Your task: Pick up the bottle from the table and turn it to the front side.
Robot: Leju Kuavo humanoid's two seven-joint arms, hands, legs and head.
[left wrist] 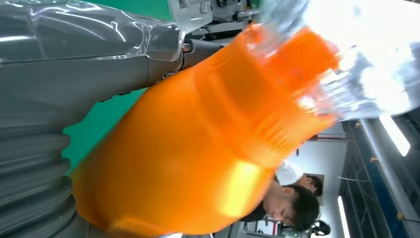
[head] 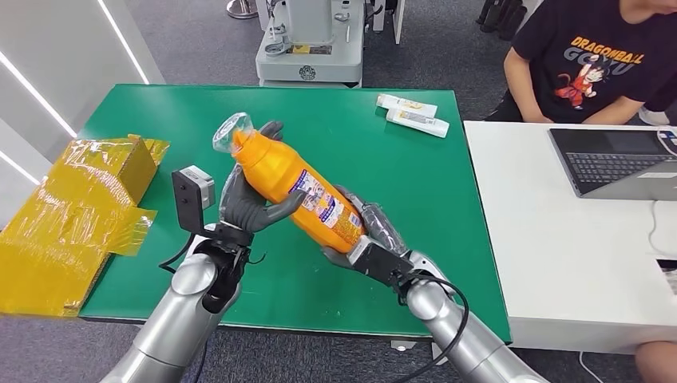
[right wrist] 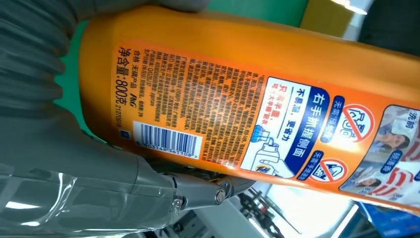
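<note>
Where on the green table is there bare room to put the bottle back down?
Bare patches of the green table: in front of the tubes on the right side, and the far left strip above the yellow box. Also bare at the front, under the bottle.

- The head view is bright and evenly lit from above; shadows on the green table top (head: 447,239) are faint and soft.
- In the left wrist view, a ceiling light strip (left wrist: 393,134) and glare wash out the clear plastic cap on the orange plastic bottle (left wrist: 198,148), whose close surface is soft and blurred.
- In the right wrist view, the bottle's printed label (right wrist: 223,109) is sharp; the background is blurred.
</note>
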